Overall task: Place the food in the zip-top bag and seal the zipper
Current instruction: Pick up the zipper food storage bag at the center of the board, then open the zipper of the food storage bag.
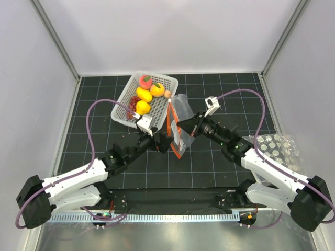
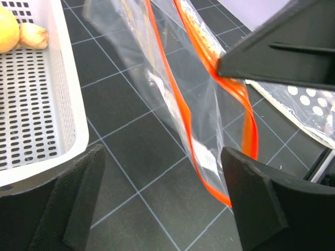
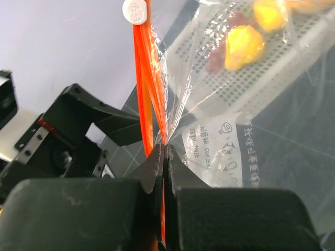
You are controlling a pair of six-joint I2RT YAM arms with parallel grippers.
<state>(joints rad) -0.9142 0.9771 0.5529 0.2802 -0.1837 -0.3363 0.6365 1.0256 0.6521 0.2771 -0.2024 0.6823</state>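
Note:
The clear zip-top bag (image 1: 179, 121) hangs upright between my two grippers, its mouth apart. My right gripper (image 1: 190, 127) is shut on one side of the red-orange zipper (image 3: 148, 89), below a white slider (image 3: 137, 10); the white label (image 3: 230, 151) faces this camera. My left gripper (image 2: 162, 154) is open, and the bag (image 2: 209, 104) and its zipper (image 2: 172, 94) hang by its right finger (image 2: 261, 204). The food lies in the white basket (image 1: 125, 111): peach (image 1: 146, 81), orange piece (image 1: 157, 89), yellow pear (image 1: 144, 94), grapes (image 1: 134, 102), small ball (image 1: 168, 94).
The white perforated basket's wall (image 2: 63, 104) stands just beyond my left gripper. A clear sheet with white dots (image 1: 275, 149) lies at the right, partly under my right arm. Grey walls close in the black gridded table (image 1: 209, 167).

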